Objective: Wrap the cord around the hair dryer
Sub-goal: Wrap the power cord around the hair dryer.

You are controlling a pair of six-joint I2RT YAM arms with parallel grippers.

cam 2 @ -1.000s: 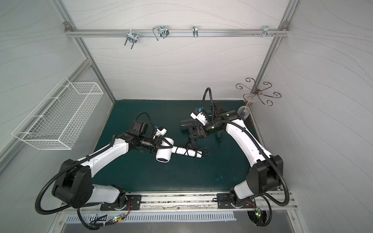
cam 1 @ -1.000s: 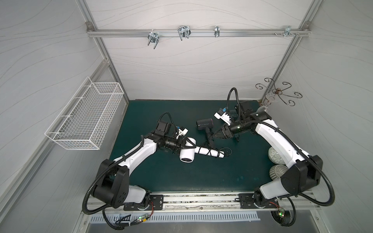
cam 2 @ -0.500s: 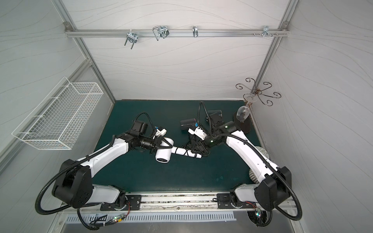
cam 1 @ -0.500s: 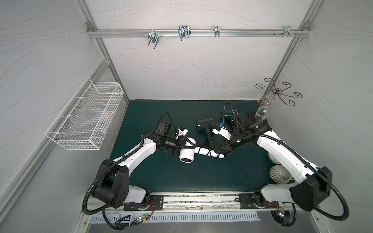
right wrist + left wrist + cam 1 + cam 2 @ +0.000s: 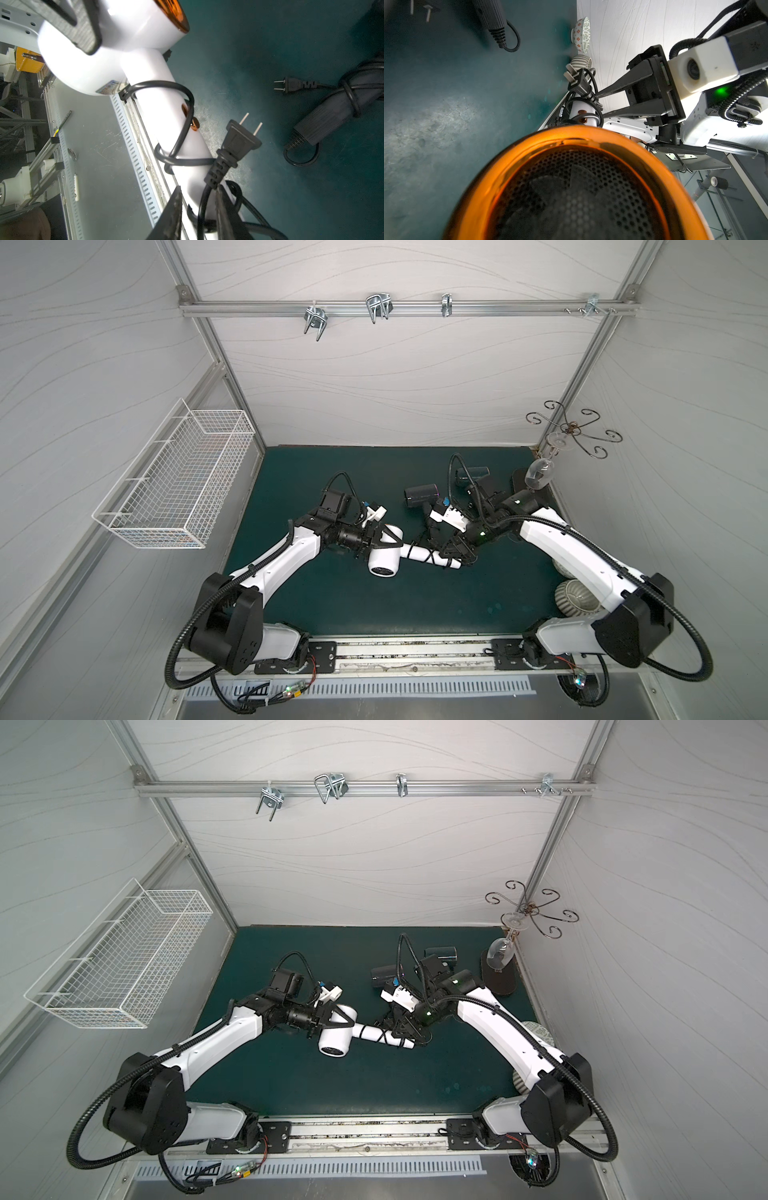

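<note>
While left jaws clamp the white hair dryer (image 5: 384,564) by its barrel at the middle of the counter (image 5: 374,608) | black cord (image 5: 162,83) coils round its handle | right jaws straddle cord just behind plug (image 5: 239,141), parted, not pinching.

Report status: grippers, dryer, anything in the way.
Left gripper shut on white hair dryer head. Right gripper jaws straddle cord below plug, gap showing. Cord looped round handle. Black hair dryer lies apart, not blocking.
</note>
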